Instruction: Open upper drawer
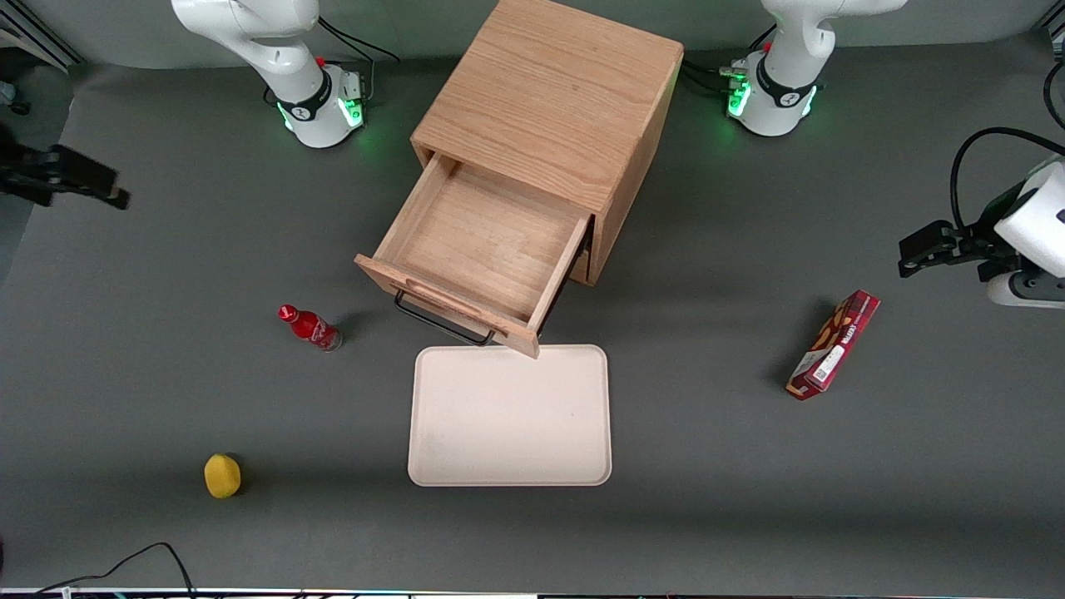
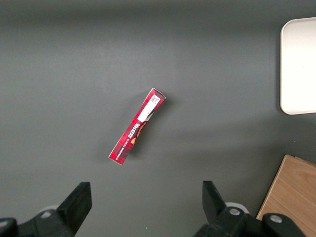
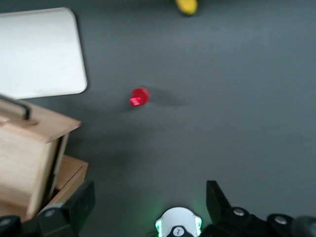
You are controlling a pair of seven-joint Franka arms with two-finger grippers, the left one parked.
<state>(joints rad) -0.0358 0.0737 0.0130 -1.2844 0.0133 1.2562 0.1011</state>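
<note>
1. We see the upper drawer [image 1: 487,249] pulled well out of the wooden cabinet [image 1: 553,100], bare inside, black handle [image 1: 441,323] facing the front camera.
2. A cream tray [image 1: 509,416] lies just in front of it; a red bottle [image 1: 310,328] stands beside.
3. Our gripper [image 3: 148,200] hangs well off toward the working arm's end, fingers spread apart, holding nothing.

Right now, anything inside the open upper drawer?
No. The upper drawer shows only bare wood inside, and the gripper is off toward the working arm's end of the table.
</note>
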